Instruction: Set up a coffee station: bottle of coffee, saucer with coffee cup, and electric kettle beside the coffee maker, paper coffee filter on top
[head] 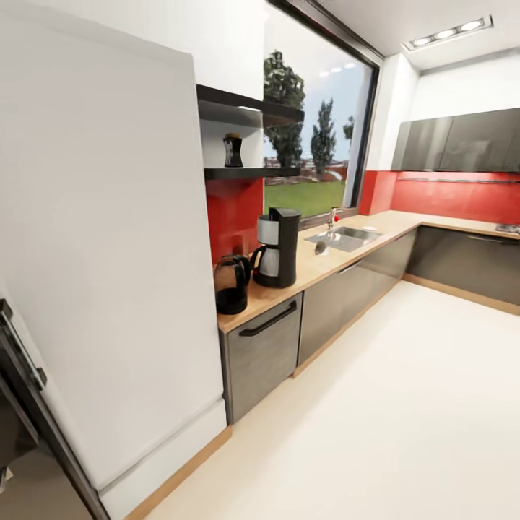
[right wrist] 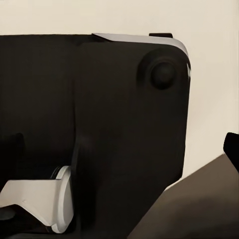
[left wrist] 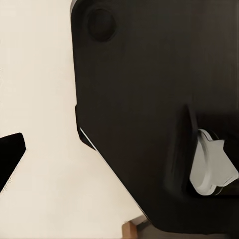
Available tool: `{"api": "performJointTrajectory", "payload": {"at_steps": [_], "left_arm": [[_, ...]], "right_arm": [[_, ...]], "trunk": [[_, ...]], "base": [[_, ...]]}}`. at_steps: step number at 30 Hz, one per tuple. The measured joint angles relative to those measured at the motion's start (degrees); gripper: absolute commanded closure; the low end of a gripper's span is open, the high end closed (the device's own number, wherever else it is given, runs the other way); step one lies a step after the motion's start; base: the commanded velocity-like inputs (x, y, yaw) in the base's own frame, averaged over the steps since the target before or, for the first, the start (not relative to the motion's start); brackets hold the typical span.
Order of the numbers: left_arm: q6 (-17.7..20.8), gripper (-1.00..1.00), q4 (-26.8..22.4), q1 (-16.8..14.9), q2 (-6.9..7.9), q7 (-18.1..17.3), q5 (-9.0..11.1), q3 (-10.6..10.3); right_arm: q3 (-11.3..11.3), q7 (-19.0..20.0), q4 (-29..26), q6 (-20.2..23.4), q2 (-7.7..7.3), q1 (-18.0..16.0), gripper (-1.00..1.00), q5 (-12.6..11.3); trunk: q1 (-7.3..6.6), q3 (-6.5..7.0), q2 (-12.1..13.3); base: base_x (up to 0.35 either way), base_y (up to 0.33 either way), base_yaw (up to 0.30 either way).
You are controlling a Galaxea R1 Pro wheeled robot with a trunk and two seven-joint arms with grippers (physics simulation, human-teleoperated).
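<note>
Nearest in the head view, a white fridge (head: 108, 253), then the countertop (head: 318, 269) with the kettle (head: 232, 284) at its near end, just beside the coffee maker (head: 276, 248), sink (head: 344, 237) farther along; bottle (head: 232, 150) up on the black shelf (head: 249, 173) by the window (head: 318, 137). Left wrist view: dark robot body (left wrist: 149, 99) over pale floor (left wrist: 40, 89), claw state impossible to tell. Right wrist view: same dark body and floor, claw state likewise unclear.

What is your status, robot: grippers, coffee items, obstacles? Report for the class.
Grippers: state can't be told. Bottle of coffee on kitchen shelf. Electric kettle beside coffee maker on kitchen countertop. White fridge close at left.
</note>
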Motion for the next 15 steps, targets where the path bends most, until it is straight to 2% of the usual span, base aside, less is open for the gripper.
{"api": "performJointTrajectory", "payload": {"at_steps": [5, 13, 14, 15], "left_arm": [[0.02, -1.0, 0.0, 0.0, 0.0, 0.0, 0.0, 0.0], [0.06, -1.0, -0.02, -0.19, 0.11, 0.31, 0.0, -0.13], [0.08, -1.0, -0.03, -0.26, 0.14, 0.43, 0.0, -0.14], [0.1, -1.0, -0.18, -0.39, 0.3, 0.55, 0.0, -0.15]], "right_arm": [[0.0, -0.06, -0.01, 0.01, 0.0, 0.0, -1.0, 0.0], [0.08, -0.06, -0.26, 0.0, 0.0, 0.0, -1.0, -0.04], [0.08, -0.01, -0.71, 0.0, 0.0, 0.0, -1.0, -0.05], [0.12, 0.09, -3.45, 0.05, -0.03, -0.02, -1.0, -0.04]], "trunk": [[-1.1, 0.9, 2.01], [-2.86, 2.35, 5.23], [-3.08, 2.53, 5.63], [-3.3, 2.72, 6.03]], "base": [[0.0, 0.0, -0.157], [0.0, 0.0, -0.013], [0.0, 0.0, 0.0], [0.0, 0.0, 0.0]]}}
